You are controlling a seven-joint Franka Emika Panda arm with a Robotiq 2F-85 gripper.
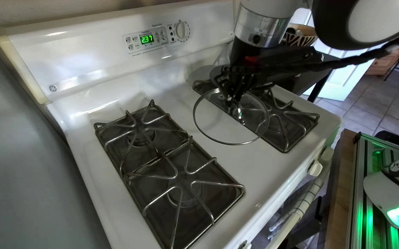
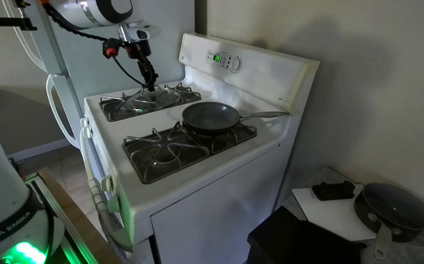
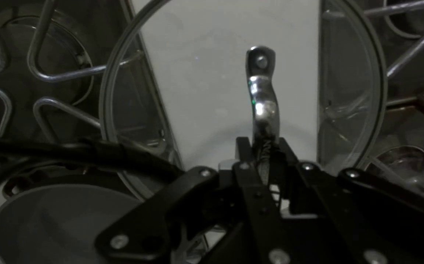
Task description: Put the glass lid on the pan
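The glass lid (image 1: 213,121) hangs above the stovetop, around the strip between the two burner grates. My gripper (image 3: 265,146) is shut on the lid's shiny metal handle (image 3: 265,106). In an exterior view the gripper (image 2: 152,89) points down with the lid (image 2: 164,98) beneath its fingertips. A dark grey pan (image 2: 210,116) sits uncovered on the back burner nearest that camera, its handle toward the wall. The wrist view shows the pan (image 3: 61,223) at lower left, partly behind a cable and beside the lid's rim. Elsewhere the gripper hides most of the pan.
Metal burner grates (image 1: 185,166) stand up from the white stovetop. The stove's back panel (image 2: 248,62) rises behind the pan. A dark saucepan (image 2: 391,212) and a black box (image 2: 303,238) are off beside the stove. A fridge (image 2: 123,62) borders the far side.
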